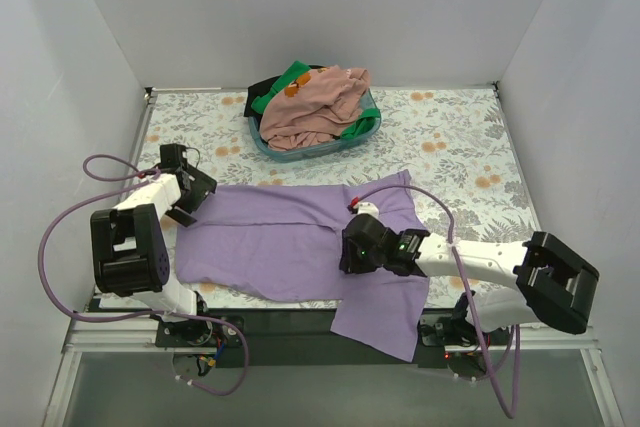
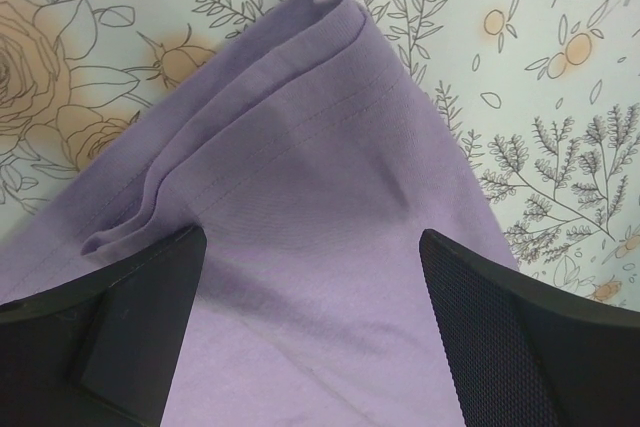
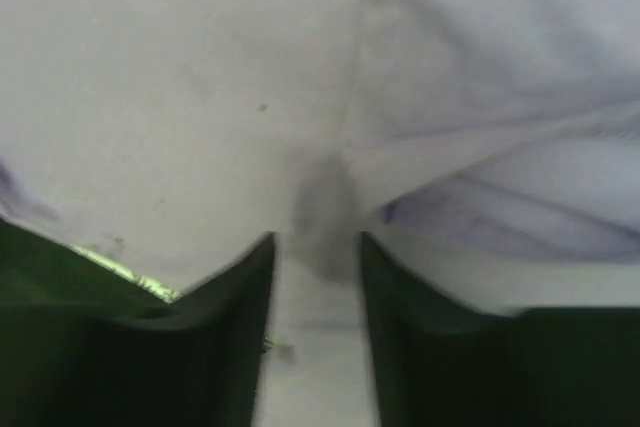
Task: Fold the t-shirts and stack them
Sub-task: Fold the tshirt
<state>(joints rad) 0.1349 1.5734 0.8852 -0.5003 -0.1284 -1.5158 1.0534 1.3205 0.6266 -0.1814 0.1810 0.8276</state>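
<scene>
From above, the purple tee (image 1: 280, 242) is lying spread on the counter (image 1: 450, 147), its near corner hanging over the edge. The left claw (image 1: 190, 197) is sitting at its left end and the right claw (image 1: 352, 247) mid-cloth.

Left wrist: the claw (image 2: 310, 247) is gaping wide over the tee's (image 2: 300, 147) hem.

Right wrist: the claw (image 3: 318, 247) is standing narrowly parted on the tee (image 3: 200, 97); pinching or not, I cannot tell.

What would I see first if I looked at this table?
A big purple t-shirt lies spread across the front of the table, one corner hanging off the near edge. Behind it sits a teal basket with a pink t-shirt heaped on top.
</scene>
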